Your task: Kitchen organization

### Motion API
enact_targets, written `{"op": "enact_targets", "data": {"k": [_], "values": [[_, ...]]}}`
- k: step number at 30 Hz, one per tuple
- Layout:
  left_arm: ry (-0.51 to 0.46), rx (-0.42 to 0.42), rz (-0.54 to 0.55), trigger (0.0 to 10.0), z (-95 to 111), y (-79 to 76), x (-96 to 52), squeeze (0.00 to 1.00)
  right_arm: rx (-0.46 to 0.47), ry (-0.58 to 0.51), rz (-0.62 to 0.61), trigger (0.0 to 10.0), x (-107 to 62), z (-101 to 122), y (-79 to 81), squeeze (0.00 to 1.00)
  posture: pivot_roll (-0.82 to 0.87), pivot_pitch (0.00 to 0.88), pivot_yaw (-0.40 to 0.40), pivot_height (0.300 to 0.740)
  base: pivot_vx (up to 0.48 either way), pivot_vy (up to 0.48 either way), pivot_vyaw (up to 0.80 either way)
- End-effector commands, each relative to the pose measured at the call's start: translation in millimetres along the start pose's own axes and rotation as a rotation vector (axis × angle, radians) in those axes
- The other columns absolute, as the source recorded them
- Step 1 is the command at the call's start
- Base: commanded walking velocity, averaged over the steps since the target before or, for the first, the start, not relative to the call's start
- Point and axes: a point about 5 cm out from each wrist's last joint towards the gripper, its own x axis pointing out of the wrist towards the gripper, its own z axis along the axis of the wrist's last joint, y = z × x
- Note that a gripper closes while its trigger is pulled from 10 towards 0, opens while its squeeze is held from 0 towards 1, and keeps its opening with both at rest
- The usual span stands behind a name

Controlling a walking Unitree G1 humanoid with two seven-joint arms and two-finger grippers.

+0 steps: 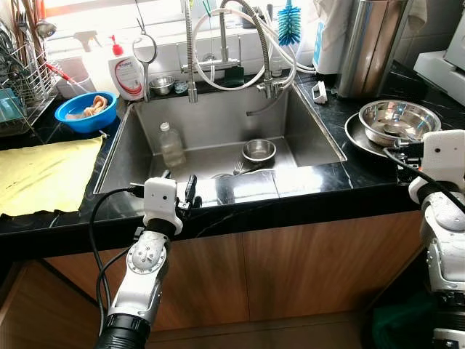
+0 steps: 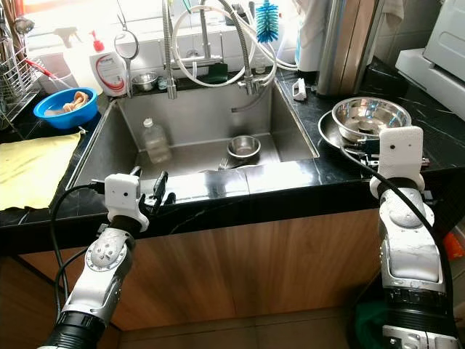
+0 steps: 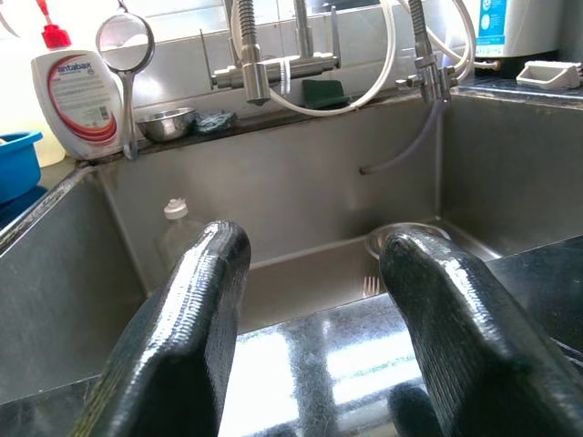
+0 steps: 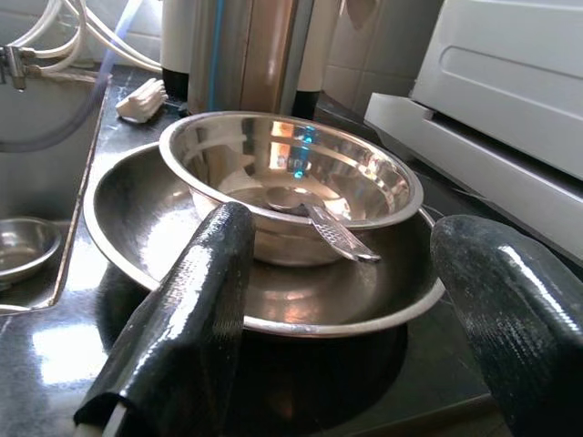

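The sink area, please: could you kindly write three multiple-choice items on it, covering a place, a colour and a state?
1. Where does the spoon lie?
A. in the steel bowl on the right counter
B. in the blue bowl
C. on the yellow cloth

2. What colour is the bottle brush head?
A. red
B. blue
C. yellow

3. How is the right claw?
A. shut on the spoon
B. shut, holding nothing
C. open

Answers: 1 A, it rests inside the steel bowl; 2 B, blue bristles; 3 C, fingers stand apart before the bowl.

Yellow cloth (image 1: 43, 174), blue bowl (image 1: 86, 113), black marbled counter (image 1: 341, 171), silver steel sink (image 1: 218, 131).
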Motion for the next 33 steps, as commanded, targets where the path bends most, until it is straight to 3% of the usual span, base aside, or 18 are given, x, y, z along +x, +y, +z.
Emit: {"op": "enact_targets", "data": {"k": [1,3,4,5,6,16,17,18,19,22,23,24,25,26,33], "values": [[0.0,0.023,0.009,10.0,1.2,5.7,1.1,0.0,0.011,-0.008,-0.004,0.0,2.8,4.6,0.7,0.0,-0.16,0.0,0.115,0.74,0.0,0.0,0.0],[0.0,0.023,0.009,10.0,1.2,5.6,1.1,0.0,0.013,-0.008,-0.006,0.6,3.5,4.8,0.5,0.0,-0.16,0.0,0.115,0.74,0.0,0.0,0.0],[0.0,0.023,0.008,10.0,1.2,5.6,1.1,0.0,0.013,-0.007,-0.008,1.9,3.8,4.6,0.3,0.0,-0.16,0.0,0.115,0.74,0.0,0.0,0.0],[0.0,0.023,0.008,10.0,1.2,5.8,1.0,0.0,0.012,-0.003,-0.013,8.4,4.3,4.0,0.0,0.0,-0.16,0.0,0.117,0.74,0.0,0.0,0.0],[0.0,0.023,0.008,10.0,1.2,5.8,1.0,0.0,0.013,-0.003,-0.014,10.0,4.4,3.9,-0.1,0.0,-0.16,0.0,0.117,0.74,0.0,0.0,0.0],[-0.001,0.022,0.005,10.0,1.8,5.0,1.7,0.0,0.02,-0.005,-0.049,10.0,6.4,5.0,-7.5,0.0,-0.16,0.0,0.118,0.74,0.0,0.0,0.0],[-0.001,0.022,0.005,10.0,1.8,5.0,1.7,0.0,0.029,-0.009,-0.052,8.8,6.4,5.6,-7.6,0.0,-0.16,0.0,0.118,0.74,0.0,0.0,0.0],[-0.001,0.022,0.005,10.0,1.8,5.0,1.7,0.0,0.031,-0.013,-0.055,4.9,6.5,5.9,-7.8,0.0,-0.16,0.0,0.118,0.74,0.0,0.0,0.0],[-0.001,0.022,0.005,10.0,1.7,5.0,1.6,0.0,0.037,-0.02,-0.062,0.0,6.8,6.5,-8.3,0.0,-0.16,0.0,0.118,0.74,0.0,0.0,0.0],[0.0,0.023,0.004,10.0,1.6,5.1,1.6,0.0,0.04,-0.023,-0.062,0.0,7.4,7.3,-8.1,0.0,-0.16,0.0,0.119,0.74,0.0,0.0,0.0],[0.0,0.023,0.004,10.0,1.7,5.0,1.5,0.0,0.04,-0.024,-0.042,1.4,7.8,8.3,-5.2,0.0,-0.16,0.0,0.119,0.74,0.0,0.0,0.0],[0.0,0.023,0.005,10.0,1.7,4.9,1.4,0.0,0.039,-0.024,-0.039,6.6,7.8,8.5,-4.3,0.0,-0.16,0.0,0.119,0.74,0.0,0.0,0.0],[0.0,0.023,0.005,10.0,1.7,4.9,1.4,0.0,0.038,-0.024,-0.038,6.6,7.8,8.6,-3.9,0.0,-0.16,0.0,0.119,0.74,0.0,0.0,0.0],[0.0,0.023,0.004,10.0,1.7,4.8,1.4,0.0,0.038,-0.023,-0.046,10.0,8.2,8.4,-4.2,0.0,-0.16,0.0,0.119,0.74,0.0,0.0,0.0],[-0.002,0.023,0.001,10.0,2.1,4.6,1.9,0.0,0.038,-0.018,-0.049,10.0,9.6,8.6,-3.5,0.0,-0.15,0.0,0.119,0.74,0.0,0.0,0.0]]}}
